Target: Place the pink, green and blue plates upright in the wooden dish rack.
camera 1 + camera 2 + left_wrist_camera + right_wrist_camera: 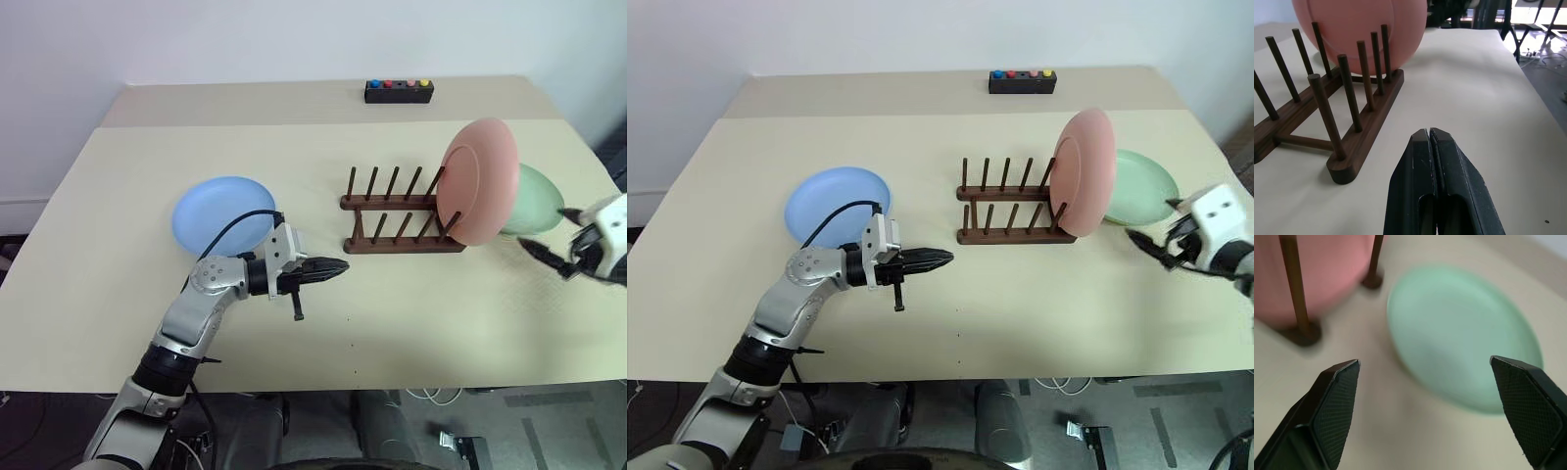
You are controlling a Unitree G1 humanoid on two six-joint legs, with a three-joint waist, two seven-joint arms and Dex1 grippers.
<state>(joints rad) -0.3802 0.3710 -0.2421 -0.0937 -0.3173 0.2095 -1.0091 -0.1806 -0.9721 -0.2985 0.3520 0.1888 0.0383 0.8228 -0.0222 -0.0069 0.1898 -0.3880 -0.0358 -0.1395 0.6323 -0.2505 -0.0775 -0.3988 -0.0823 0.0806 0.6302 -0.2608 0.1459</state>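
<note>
The pink plate [480, 181] stands on edge in the end slot of the wooden dish rack [402, 223], at the rack's right end, its face turned back along the rails toward the empty pegs and tipped a touch to the right. The rack itself runs left to right across the table [118, 294], two rails side by side, pegs pointing up.

The green plate [1139, 186] lies flat just right of the rack, partly hidden behind the pink one. Over on the left, the blue plate [223, 214] lies flat too, well apart from the rack.

Now the arms. The left gripper [333, 266] sits level just above the table, near the blue plate's front edge, pointing right toward the rack's near rail (forearm bent in from the table's front edge). Its two black fingers are pressed tight together, nothing between them.

The right gripper [1148, 247] comes in from the table's right edge, angled slightly down, just in front of the green plate. Its fingers [1334, 401] are spread wide and empty, and in its wrist view the green plate lies framed between them.
</note>
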